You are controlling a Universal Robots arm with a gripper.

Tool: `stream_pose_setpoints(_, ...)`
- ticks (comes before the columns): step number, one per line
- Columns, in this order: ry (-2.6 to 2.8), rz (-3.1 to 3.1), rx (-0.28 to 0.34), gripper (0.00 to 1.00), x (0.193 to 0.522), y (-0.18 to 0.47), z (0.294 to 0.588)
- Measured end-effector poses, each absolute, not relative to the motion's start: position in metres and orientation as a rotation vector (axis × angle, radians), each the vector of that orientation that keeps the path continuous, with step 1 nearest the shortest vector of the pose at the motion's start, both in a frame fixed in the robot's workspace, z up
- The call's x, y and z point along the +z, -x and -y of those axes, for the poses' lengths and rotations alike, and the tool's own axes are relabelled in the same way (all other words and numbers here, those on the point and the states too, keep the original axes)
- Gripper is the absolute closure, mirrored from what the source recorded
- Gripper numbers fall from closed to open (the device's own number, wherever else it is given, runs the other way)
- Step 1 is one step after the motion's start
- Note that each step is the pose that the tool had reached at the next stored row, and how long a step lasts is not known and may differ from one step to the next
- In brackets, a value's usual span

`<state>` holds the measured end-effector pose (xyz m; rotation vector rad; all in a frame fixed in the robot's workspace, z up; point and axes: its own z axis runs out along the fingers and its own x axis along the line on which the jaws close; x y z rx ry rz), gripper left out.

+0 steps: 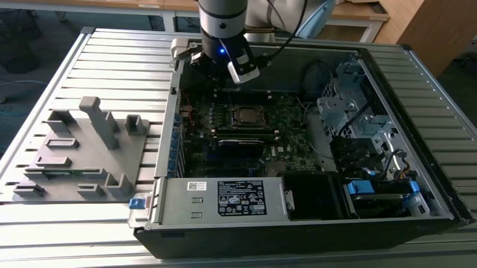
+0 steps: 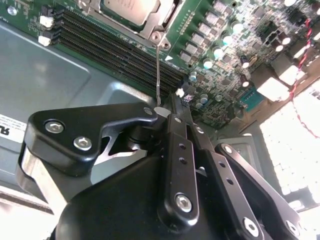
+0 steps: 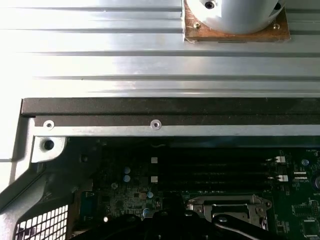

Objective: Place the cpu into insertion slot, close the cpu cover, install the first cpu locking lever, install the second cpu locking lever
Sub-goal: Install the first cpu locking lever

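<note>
**Lever pinched beside socket**

Gripper point(image 2: 167, 109) claw is narrow, nipping the free end of the thin wire locking lever point(image 2: 158, 65), likely to swing it. The cpu point(image 2: 127, 7) sits in the insertion slot point(image 1: 232, 116) under the lowered cpu cover point(image 2: 156, 27), mid motherboard point(image 1: 291, 139).

Silver-grey cpu point(image 2: 127, 7) lies seated flat — silver cpu cover point(image 2: 150, 31) closed around it.

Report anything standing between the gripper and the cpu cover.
Nothing visible does. In the second wrist view, a thin locking lever runs from the cpu cover corner straight to the gripper, passing over memory slots.
</note>
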<state>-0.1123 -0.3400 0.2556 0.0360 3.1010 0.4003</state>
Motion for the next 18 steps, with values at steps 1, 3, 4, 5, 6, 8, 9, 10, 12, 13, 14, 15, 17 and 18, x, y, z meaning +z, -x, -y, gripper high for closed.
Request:
stream_pose_setpoints(1, -0.036, -3.100, 0.406, 0.90, 0.256, 0.112, 0.340)
stream_pose_setpoints(3, -0.036, -3.100, 0.406, 0.90, 0.256, 0.112, 0.340)
stream_pose_setpoints(4, -0.036, -3.100, 0.406, 0.90, 0.255, 0.112, 0.340)
stream_pose_setpoints(5, -0.036, -3.100, 0.406, 0.90, 0.255, 0.112, 0.340)
stream_pose_setpoints(6, -0.036, -3.101, 0.406, 0.90, 0.255, 0.112, 0.340)
stream_pose_setpoints(8, -0.036, -3.100, 0.406, 0.90, 0.254, 0.109, 0.340)
stream_pose_setpoints(9, -0.036, -3.100, 0.406, 0.90, 0.254, 0.108, 0.340)
stream_pose_setpoints(10, -0.036, -3.100, 0.406, 0.90, 0.254, 0.106, 0.340)
stream_pose_setpoints(12, -0.036, -3.100, 0.406, 0.90, 0.253, 0.102, 0.340)
stream_pose_setpoints(13, -0.037, -3.100, 0.406, 0.90, 0.253, 0.099, 0.340)
stream_pose_setpoints(14, -0.036, -3.100, 0.406, 0.90, 0.253, 0.096, 0.340)
stream_pose_setpoints(15, -0.036, -3.100, 0.406, 0.90, 0.252, 0.093, 0.340)
stream_pose_setpoints(17, -0.037, -3.100, 0.406, 0.90, 0.252, 0.087, 0.340)
stream_pose_setpoints(18, -0.037, -3.100, 0.406, 0.90, 0.252, 0.084, 0.340)
